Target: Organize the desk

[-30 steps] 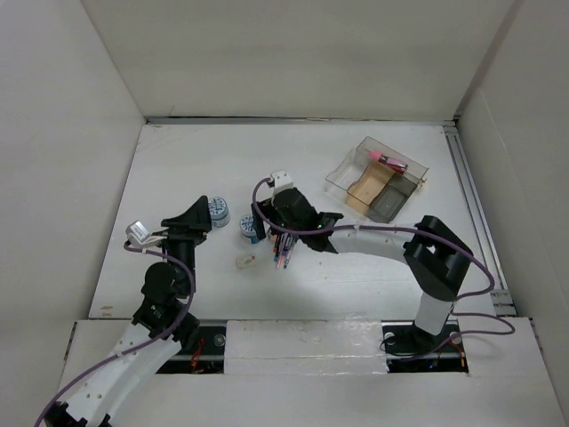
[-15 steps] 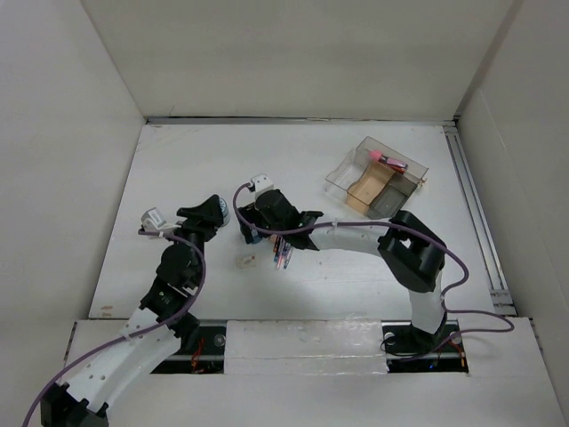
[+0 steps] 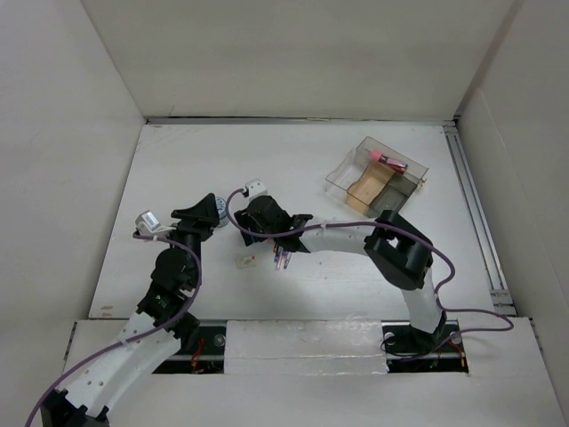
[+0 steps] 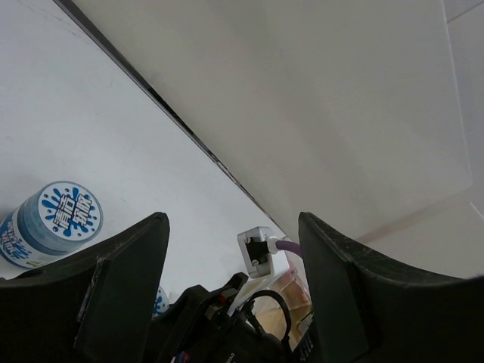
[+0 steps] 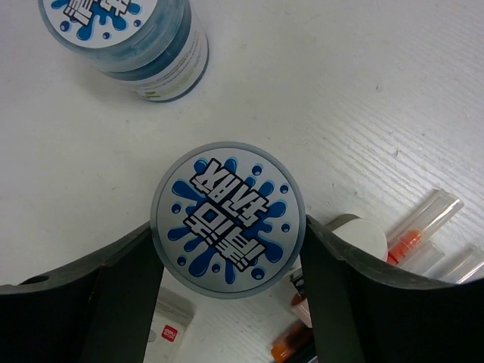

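The white tabletop (image 3: 293, 156) fills the walled space, with a metal rail (image 3: 471, 205) along its right edge. Near the middle of it the right gripper (image 5: 227, 227) hangs over a round can (image 5: 227, 208) with a blue-splash lid. Its fingers are spread wide, one on each side of the can. Their inner edges meet the outline of the lid, but I cannot tell whether they press on it. A second can (image 5: 128, 38) of the same kind stands upright just beside the first. On the other side lie clear tubes (image 5: 412, 234) with orange ends, and a small white tag (image 5: 170, 329) with a red mark lies near the right gripper. The left gripper (image 4: 231, 227) is close by on the left with its fingers apart and nothing between them; the second can sits outside one finger. A clear compartmented tray (image 3: 378, 178) rests well apart, toward the rail, with a pink-tipped item (image 3: 384, 160) in its far compartment.
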`<state>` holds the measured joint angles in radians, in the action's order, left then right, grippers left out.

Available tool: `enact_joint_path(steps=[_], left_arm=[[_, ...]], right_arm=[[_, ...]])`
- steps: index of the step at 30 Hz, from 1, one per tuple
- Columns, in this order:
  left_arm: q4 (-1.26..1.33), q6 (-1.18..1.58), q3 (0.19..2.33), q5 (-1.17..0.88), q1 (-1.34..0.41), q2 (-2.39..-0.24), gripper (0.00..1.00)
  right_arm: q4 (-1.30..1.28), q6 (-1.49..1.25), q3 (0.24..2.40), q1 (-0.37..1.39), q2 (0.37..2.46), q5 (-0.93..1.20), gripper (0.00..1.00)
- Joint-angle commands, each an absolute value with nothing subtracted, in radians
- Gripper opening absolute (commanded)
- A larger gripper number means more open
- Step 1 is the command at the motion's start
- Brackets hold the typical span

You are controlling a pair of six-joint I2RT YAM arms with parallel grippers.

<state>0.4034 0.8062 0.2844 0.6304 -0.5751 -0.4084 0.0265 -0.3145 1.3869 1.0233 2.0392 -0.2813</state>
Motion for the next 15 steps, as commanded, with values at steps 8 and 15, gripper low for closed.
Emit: enact_joint_path(steps=[8, 15], left_arm=[[0.434, 0.787, 0.319, 0.595, -0.578, -0.422, 0.65], [0.453, 0.769, 0.333, 0.551, -0.578, -0.462, 0.65]], right_arm=[[0.236, -0.388, 1.376, 1.013, 1.827, -0.262, 0.54], [0.221, -0.425, 1.286, 0.816, 1.700, -0.409, 0.54]])
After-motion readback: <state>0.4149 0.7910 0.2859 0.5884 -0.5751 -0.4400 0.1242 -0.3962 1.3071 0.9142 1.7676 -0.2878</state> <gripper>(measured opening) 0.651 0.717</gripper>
